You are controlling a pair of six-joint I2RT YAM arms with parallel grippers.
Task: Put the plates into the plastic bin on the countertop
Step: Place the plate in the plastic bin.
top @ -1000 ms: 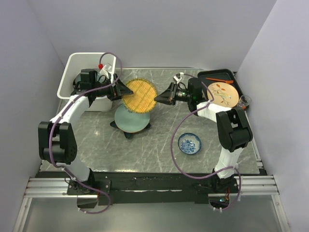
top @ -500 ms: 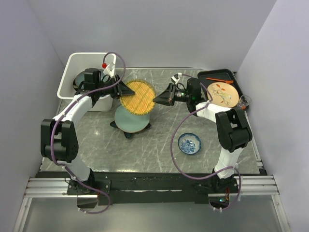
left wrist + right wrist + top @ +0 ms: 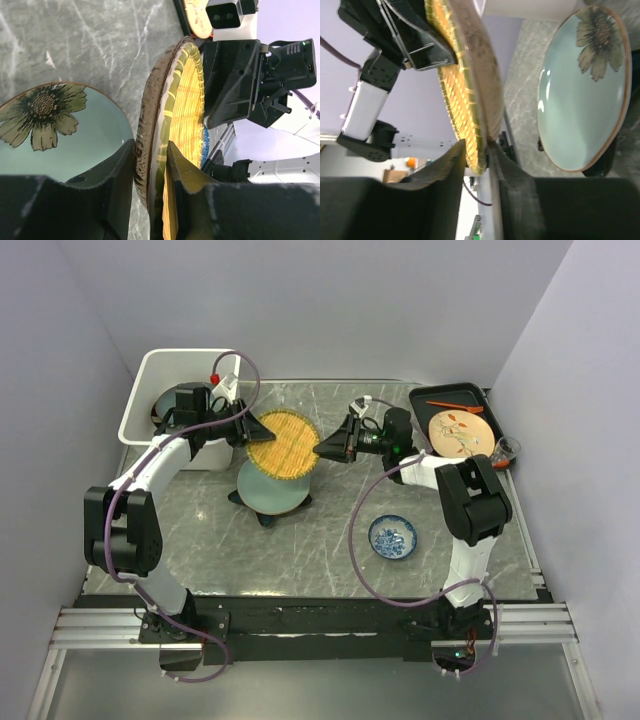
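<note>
A yellow woven-pattern plate (image 3: 283, 443) is held roughly flat above the countertop (image 3: 330, 540), between both arms. My left gripper (image 3: 252, 428) is shut on its left rim; in the left wrist view both fingers (image 3: 117, 165) press the plate (image 3: 182, 100). My right gripper (image 3: 322, 448) straddles the opposite rim, its jaws slightly open around the plate (image 3: 470, 65). A pale green floral plate (image 3: 270, 485) lies below, on a dark stand (image 3: 263, 518). The white plastic bin (image 3: 160, 365) stands at the far left, behind my left arm.
A small blue-and-white dish (image 3: 392, 537) lies near the front right. A black tray (image 3: 455, 395) with a tan plate (image 3: 460, 433) sits at the back right, a small glass (image 3: 507, 448) beside it. Walls close in on both sides.
My left jaws have closed on the yellow plate's rim. My right jaws have loosened around the other rim. The plate has shifted slightly left.
</note>
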